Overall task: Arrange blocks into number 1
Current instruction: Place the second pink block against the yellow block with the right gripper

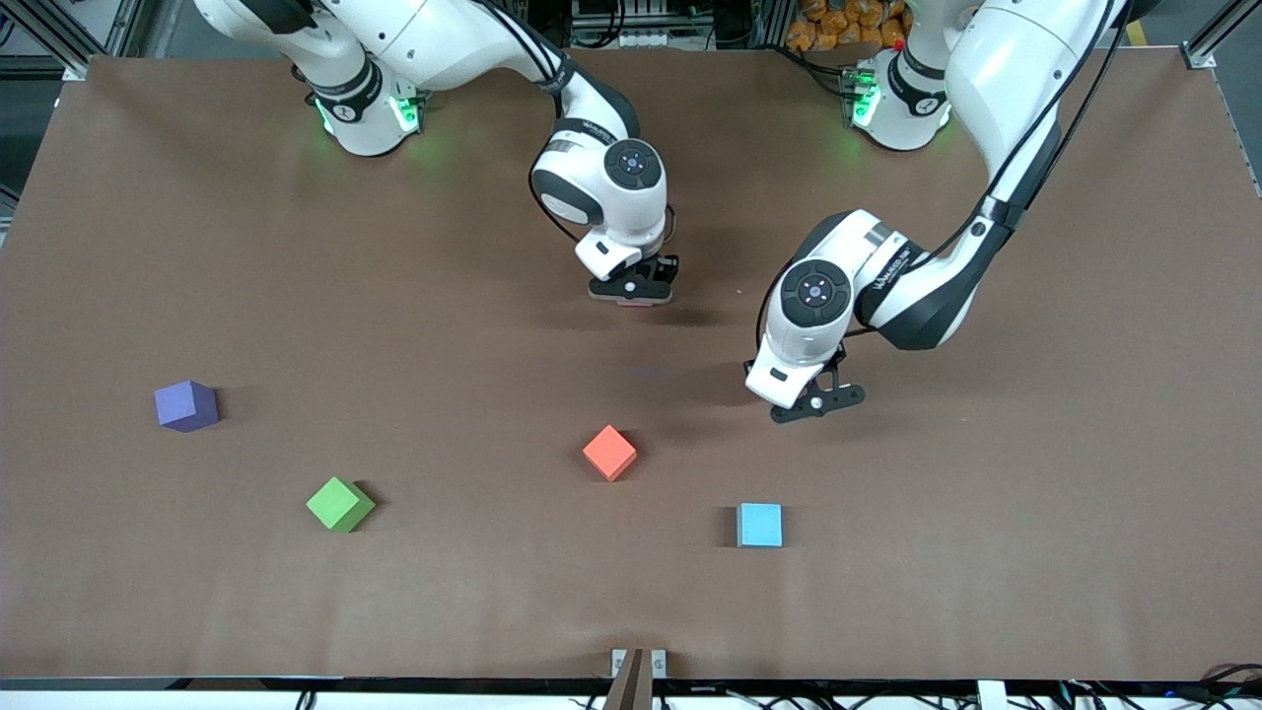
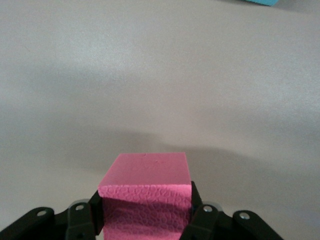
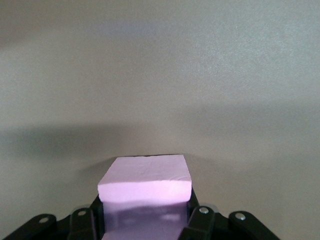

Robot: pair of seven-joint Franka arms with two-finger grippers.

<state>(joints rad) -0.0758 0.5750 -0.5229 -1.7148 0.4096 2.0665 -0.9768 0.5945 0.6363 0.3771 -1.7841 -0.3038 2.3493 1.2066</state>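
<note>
Left gripper clamps a deep pink block above the brown surface; right gripper clamps a pale pink block.

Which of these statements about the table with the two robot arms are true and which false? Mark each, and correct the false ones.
1. The left gripper holds a hot pink block. True.
2. The right gripper is empty. False: its jaws are shut on a pale pink block.
3. The green block lies nearer the front camera than the purple cube. True.
4. The red block sits on the light blue cube. False: they lie apart on the table.
</note>
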